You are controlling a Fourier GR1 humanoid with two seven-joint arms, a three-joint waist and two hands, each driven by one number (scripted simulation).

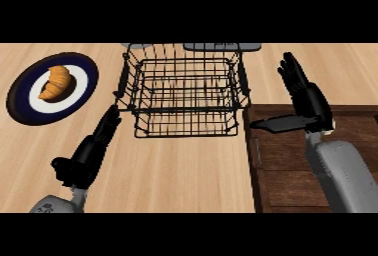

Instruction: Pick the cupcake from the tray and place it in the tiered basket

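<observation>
R hand (306, 102) over dark tray (284, 165), fingers straight, thumb out, holding nothing. Cupcake not visible, prob hidden under my R arm. L hand (92, 147) open on table, beside tiered basket (184, 95). Expect cupcake light, soft, frosting smears: I'd grip the wrapper sides, low.

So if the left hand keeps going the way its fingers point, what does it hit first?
Probably the tiered basket: the left hand points up-right at the basket's lower-left corner, though height is unclear.
</observation>
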